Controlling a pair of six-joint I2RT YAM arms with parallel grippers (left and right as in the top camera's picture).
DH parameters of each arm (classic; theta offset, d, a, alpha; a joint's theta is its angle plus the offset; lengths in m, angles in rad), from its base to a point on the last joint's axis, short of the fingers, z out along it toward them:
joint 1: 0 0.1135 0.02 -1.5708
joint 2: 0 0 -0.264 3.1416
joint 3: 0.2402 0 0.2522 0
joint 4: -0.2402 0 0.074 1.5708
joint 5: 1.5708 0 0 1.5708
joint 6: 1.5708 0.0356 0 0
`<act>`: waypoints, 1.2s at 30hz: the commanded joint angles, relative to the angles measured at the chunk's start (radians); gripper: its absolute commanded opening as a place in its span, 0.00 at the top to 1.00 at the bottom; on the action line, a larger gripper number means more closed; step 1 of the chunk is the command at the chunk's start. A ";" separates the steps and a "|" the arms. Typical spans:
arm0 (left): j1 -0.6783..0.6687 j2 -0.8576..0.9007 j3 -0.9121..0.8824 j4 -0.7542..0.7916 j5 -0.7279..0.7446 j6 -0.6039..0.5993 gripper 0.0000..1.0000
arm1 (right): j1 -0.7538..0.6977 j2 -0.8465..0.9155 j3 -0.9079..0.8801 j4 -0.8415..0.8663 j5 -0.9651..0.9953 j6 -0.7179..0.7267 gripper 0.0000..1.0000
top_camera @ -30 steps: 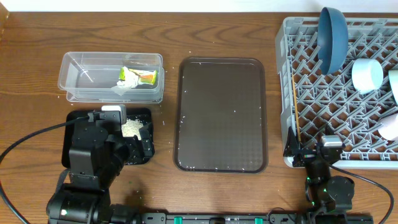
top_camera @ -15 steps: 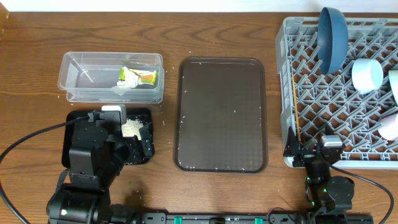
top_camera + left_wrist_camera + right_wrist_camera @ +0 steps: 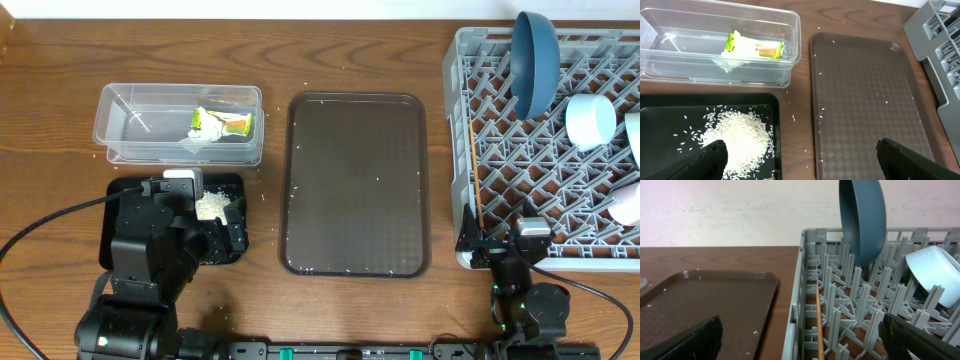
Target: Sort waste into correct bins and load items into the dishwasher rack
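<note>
Dishwasher rack [image 3: 540, 170] fills the right end of the table, and the brown tray [image 3: 357, 185] lies in the middle. At the left, the clear tub [image 3: 180, 90] holds the snack wrapper [image 3: 222, 123]. Just in front of it, the black tray [image 3: 670, 115] carries the rice heap [image 3: 740, 132]. In the rack the dark-blue bowl [image 3: 536, 62] stands on edge, with the pale bowl [image 3: 590, 118] beside it. The white piece [image 3: 630, 205] at the picture's edge is perhaps a cup. The wooden stick [image 3: 818, 325] lies along the rack's left wall. The left gripper [image 3: 805, 165] and the right gripper [image 3: 800, 342] are both spread wide and grasp nothing.

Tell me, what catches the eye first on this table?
The big dark-blue bowl standing on edge in the grey rack at the right. In the middle lies a brown tray; at the left, a yellow-green wrapper sits in a clear tub and white rice in a black tray.
</note>
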 commanded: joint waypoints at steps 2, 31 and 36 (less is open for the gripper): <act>0.000 -0.001 -0.006 0.000 -0.016 0.010 0.03 | 0.007 -0.004 -0.002 -0.004 0.014 -0.012 0.01; 0.002 -0.027 -0.018 -0.021 -0.069 0.023 0.03 | 0.007 -0.004 -0.002 -0.004 0.014 -0.012 0.01; 0.014 -0.134 -0.119 0.027 -0.087 0.026 0.03 | 0.007 -0.004 -0.002 -0.004 0.013 -0.012 0.01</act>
